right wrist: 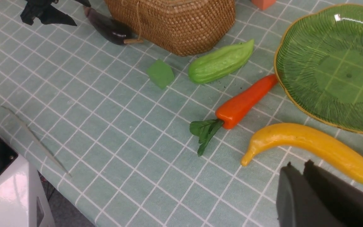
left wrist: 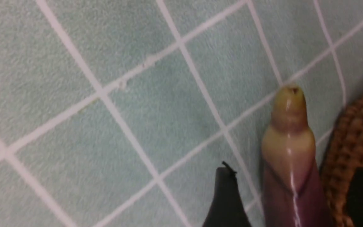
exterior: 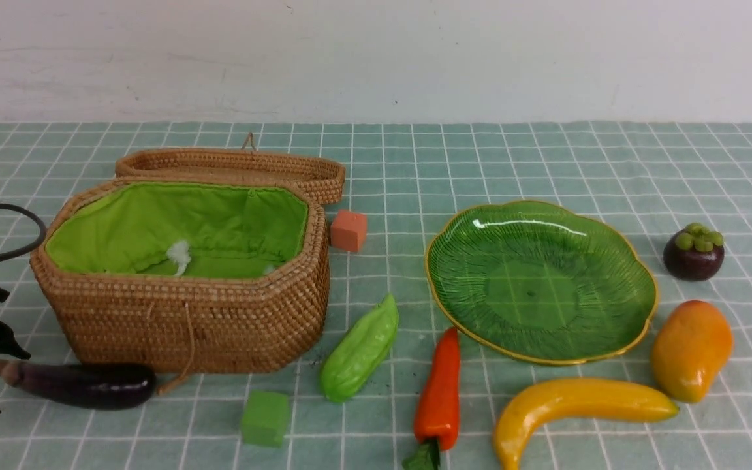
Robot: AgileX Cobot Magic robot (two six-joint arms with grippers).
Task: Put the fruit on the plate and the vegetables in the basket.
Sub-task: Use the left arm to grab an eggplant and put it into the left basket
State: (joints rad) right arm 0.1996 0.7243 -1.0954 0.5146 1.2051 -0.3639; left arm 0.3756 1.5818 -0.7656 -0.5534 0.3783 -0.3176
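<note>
Left pincer [exterior: 4, 385] stands wide, jaws either side of the eggplant's [exterior: 82, 385] stem end. The eggplant lies on the bench [exterior: 480, 163], touching the basket [exterior: 187, 320]. Nothing looks sorted yet: banana [exterior: 578, 401], mango [exterior: 690, 349] and mangosteen [exterior: 694, 251] lie outside the plate [exterior: 539, 287], green pod [exterior: 360, 349] and orange-red vegetable [exterior: 440, 391] outside the basket. The right pincer [right wrist: 299, 165] is nearly shut.

The basket [exterior: 187, 320] stands open from above, its lid [exterior: 232, 166] folded back at 12 o'clock, the eggplant [exterior: 82, 385] lies just beside its wall at 7 o'clock, and the bare plate [exterior: 539, 281] is crowded by the orange-red vegetable [exterior: 440, 391] at 7, banana [exterior: 578, 401] at 6, mango [exterior: 690, 349] at 4.
</note>
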